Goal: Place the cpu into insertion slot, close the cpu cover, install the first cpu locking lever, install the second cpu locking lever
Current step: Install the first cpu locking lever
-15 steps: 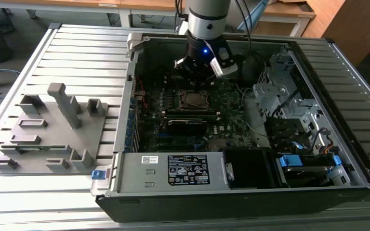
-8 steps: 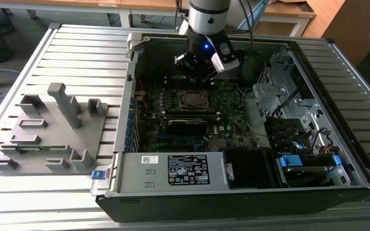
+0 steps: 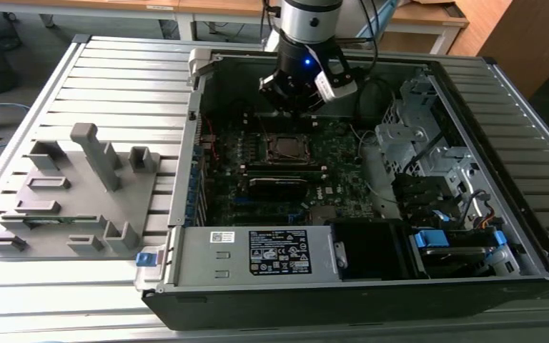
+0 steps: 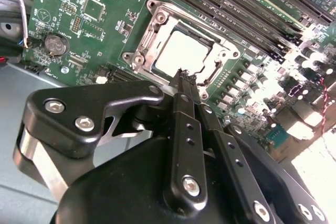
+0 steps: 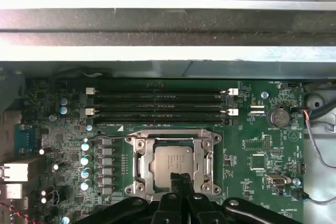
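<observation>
Lying well to the exterior view's left of the insertion slot [image 3: 269, 143], a square silver-rimmed motherboard socket, is a grey moulded plastic tray [image 3: 74, 211]. In the slot sits the cpu [image 5: 172, 160], a flat grey-brown metal square (its near edge hidden by fingertips). It is framed by the cpu cover [image 5: 206, 162], a thin silver plate lying flat; the levers are hard to make out. The black gripper [image 5: 181, 178] hovers just over the slot's edge, pinched together, holding nothing. On the exterior view's right of the slot stand silver metal drive cages [image 3: 417, 136].
</observation>
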You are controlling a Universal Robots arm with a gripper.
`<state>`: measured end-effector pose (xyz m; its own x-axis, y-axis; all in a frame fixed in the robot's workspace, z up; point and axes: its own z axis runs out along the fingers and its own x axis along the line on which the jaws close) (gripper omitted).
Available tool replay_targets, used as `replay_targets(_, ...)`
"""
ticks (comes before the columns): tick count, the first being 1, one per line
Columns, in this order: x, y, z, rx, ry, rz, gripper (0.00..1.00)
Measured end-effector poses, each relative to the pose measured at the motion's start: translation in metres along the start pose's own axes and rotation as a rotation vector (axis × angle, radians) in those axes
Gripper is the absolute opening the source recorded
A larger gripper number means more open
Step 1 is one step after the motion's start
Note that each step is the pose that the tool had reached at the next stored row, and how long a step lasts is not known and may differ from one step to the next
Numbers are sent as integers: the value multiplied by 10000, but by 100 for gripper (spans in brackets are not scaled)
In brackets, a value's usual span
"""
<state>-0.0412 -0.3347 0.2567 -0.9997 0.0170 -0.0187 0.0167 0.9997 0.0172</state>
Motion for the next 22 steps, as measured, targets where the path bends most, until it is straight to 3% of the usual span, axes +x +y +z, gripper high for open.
replay_targets(12, 7, 0, -9, 1, 1, 1, 10)
replay_targets(22, 118, -2, -9, 1, 0, 1, 10)
